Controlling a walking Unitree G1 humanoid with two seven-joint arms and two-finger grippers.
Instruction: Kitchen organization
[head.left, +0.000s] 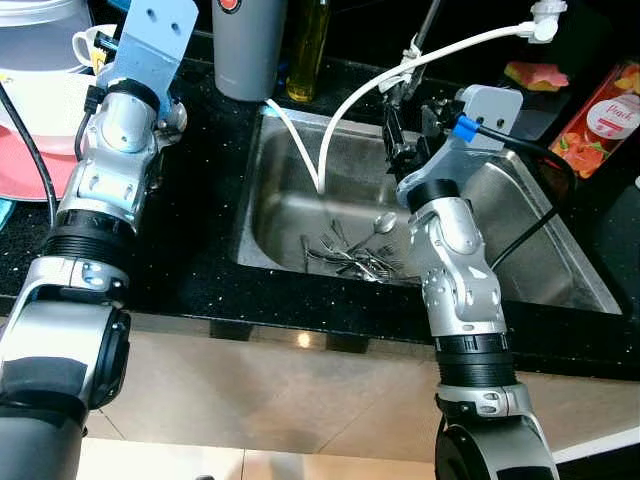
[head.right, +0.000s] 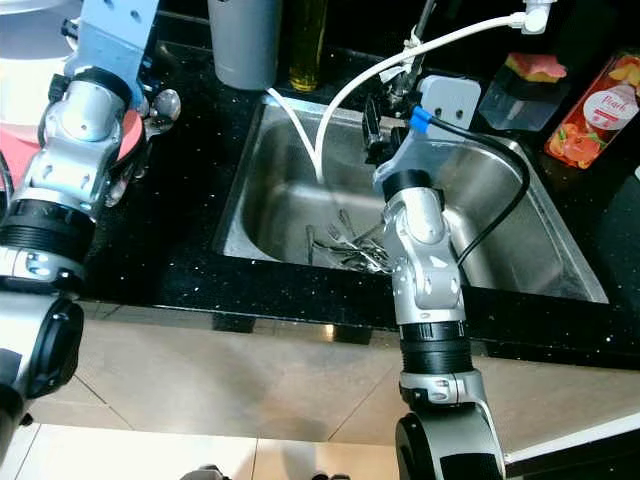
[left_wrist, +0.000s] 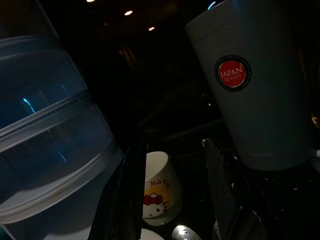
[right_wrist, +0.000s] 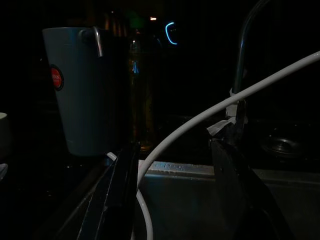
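The right end effector (head.left: 412, 128) hangs spread and empty above the sink (head.left: 560, 270), the left end effector (left_wrist: 172, 200) likewise released over the counter (head.left: 200, 200), and the cutlery (head.left: 355, 255) lies unsorted in the basin, so most work remains.

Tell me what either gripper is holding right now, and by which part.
Nothing. The left gripper is open over the counter, and the right gripper is open above the sink.
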